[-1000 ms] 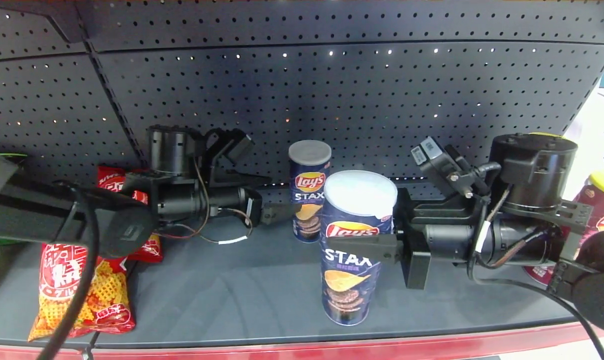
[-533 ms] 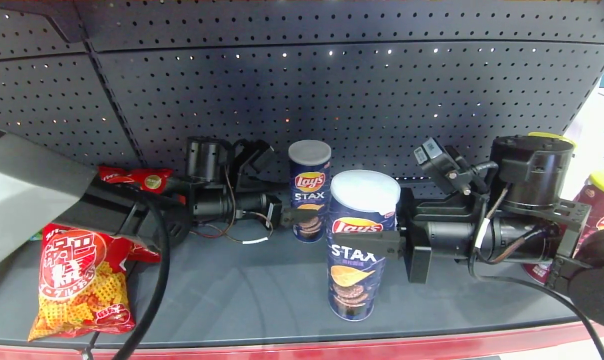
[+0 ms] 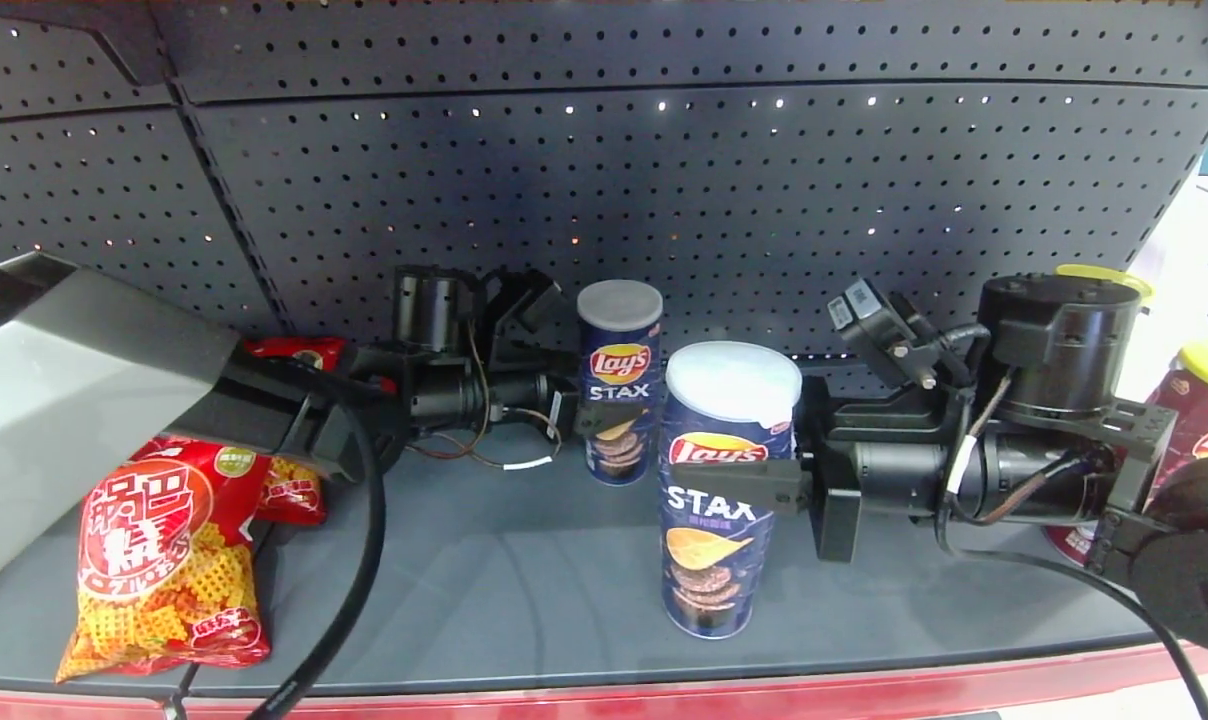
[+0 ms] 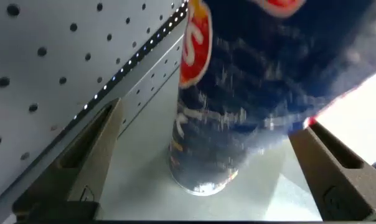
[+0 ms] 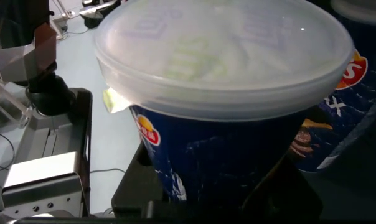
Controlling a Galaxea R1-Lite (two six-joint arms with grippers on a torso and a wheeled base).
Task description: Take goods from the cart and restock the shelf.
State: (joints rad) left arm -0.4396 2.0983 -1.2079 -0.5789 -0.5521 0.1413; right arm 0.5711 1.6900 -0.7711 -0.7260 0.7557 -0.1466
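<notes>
Two blue chip cans with pale lids are on the grey shelf (image 3: 484,590). The rear can (image 3: 619,380) stands upright by the pegboard. My left gripper (image 3: 609,415) is open, and the left wrist view shows its fingers (image 4: 88,162) spread on either side of that can (image 4: 203,143) with gaps. The front can (image 3: 729,490) stands upright closer to the shelf's front edge, and my right gripper (image 3: 736,480) is shut on its middle. In the right wrist view its lid (image 5: 225,50) lies close below the camera, with the rear can (image 5: 356,93) just behind.
A red and orange snack bag (image 3: 164,560) lies at the front left, with another red bag (image 3: 294,352) behind it. Red cans with yellow lids (image 3: 1204,410) stand at the far right. The pegboard wall (image 3: 664,180) closes the back; a red lip (image 3: 604,698) marks the front edge.
My left arm has moved right along the shelf until its open fingers straddle the rear can. My right gripper has carried the front can slightly right and farther in.
</notes>
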